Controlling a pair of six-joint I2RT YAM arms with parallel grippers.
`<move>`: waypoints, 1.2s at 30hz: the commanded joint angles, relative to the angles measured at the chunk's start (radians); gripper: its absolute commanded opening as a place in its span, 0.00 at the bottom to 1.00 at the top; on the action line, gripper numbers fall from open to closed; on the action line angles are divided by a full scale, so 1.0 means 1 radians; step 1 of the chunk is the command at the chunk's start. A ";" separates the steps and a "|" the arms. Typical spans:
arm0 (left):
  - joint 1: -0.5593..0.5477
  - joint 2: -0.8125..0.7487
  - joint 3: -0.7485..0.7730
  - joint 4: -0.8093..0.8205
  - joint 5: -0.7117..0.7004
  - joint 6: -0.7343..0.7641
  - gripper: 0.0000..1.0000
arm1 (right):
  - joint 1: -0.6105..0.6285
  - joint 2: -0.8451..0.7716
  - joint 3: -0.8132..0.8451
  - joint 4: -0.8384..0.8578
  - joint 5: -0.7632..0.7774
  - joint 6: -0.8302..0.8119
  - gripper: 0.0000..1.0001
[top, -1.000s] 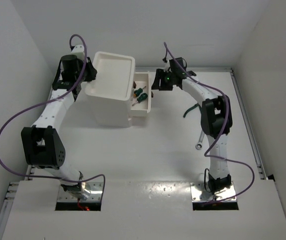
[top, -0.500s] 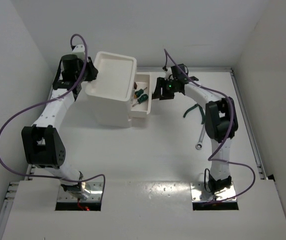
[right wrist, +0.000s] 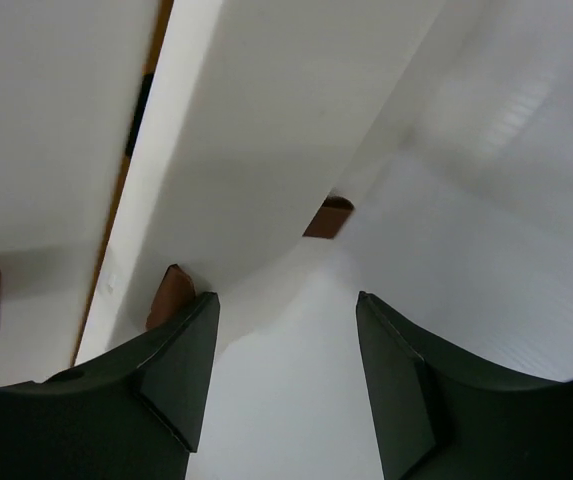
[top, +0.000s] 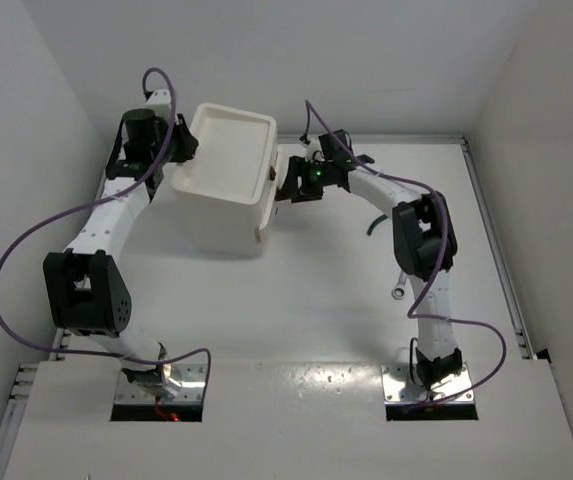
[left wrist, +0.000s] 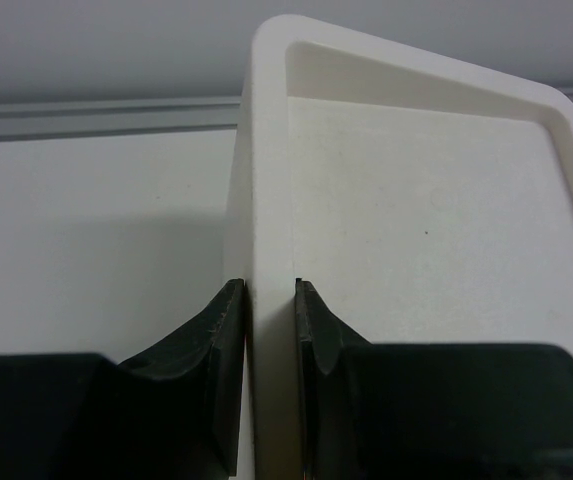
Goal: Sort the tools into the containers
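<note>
**Drawer pushed in, right arm moved up to the cabinet**

Since a second ago the right gripper [right wrist: 286, 310] has travelled left to the cabinet [top: 216, 215]. The drawer [top: 268, 205], then pulled out with two green-handled screwdrivers in it, now sits almost flush, and both screwdrivers are out of sight.

Right fingers stand apart, with nothing between them, just in front of the drawer face. The left gripper [left wrist: 271, 290] is clamped on the tray rim [left wrist: 266, 150].

Count:
- Three dark red handles [right wrist: 328, 217] show in the right wrist view, one cut off at the left edge.
- One wrench [top: 402, 282] and one green-handled pliers [top: 375, 224] lie on the table [top: 316, 300], both partly behind the right arm.
</note>
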 commanded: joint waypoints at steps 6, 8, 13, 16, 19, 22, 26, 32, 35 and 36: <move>-0.069 0.129 -0.139 -0.262 0.128 -0.084 0.00 | 0.103 0.056 0.129 0.202 -0.224 0.160 0.59; -0.069 0.129 -0.139 -0.253 0.128 -0.116 0.00 | 0.112 0.065 0.129 0.242 -0.243 0.205 0.61; -0.069 0.129 -0.139 -0.244 0.098 -0.186 0.00 | 0.109 0.056 0.110 0.252 -0.231 0.205 0.64; -0.060 0.129 -0.128 -0.244 0.062 -0.220 0.00 | 0.095 0.019 0.100 0.230 -0.222 0.183 0.64; -0.060 0.129 -0.108 -0.253 0.006 -0.250 0.00 | 0.055 -0.028 0.088 0.198 -0.193 0.136 0.66; -0.060 0.129 -0.084 -0.285 -0.076 -0.286 0.00 | 0.031 -0.067 0.067 0.129 -0.126 0.079 0.67; -0.069 0.138 -0.044 -0.328 -0.209 -0.297 0.00 | 0.008 -0.110 0.005 0.086 -0.116 0.032 0.67; -0.059 0.129 -0.025 -0.370 -0.357 -0.288 0.00 | -0.049 -0.142 -0.006 0.037 -0.095 -0.038 0.68; -0.059 0.107 -0.047 -0.379 -0.355 -0.288 0.00 | -0.071 -0.151 -0.047 0.037 -0.115 -0.048 0.68; -0.059 0.107 -0.047 -0.379 -0.355 -0.288 0.00 | -0.071 -0.151 -0.059 0.037 -0.125 -0.064 0.68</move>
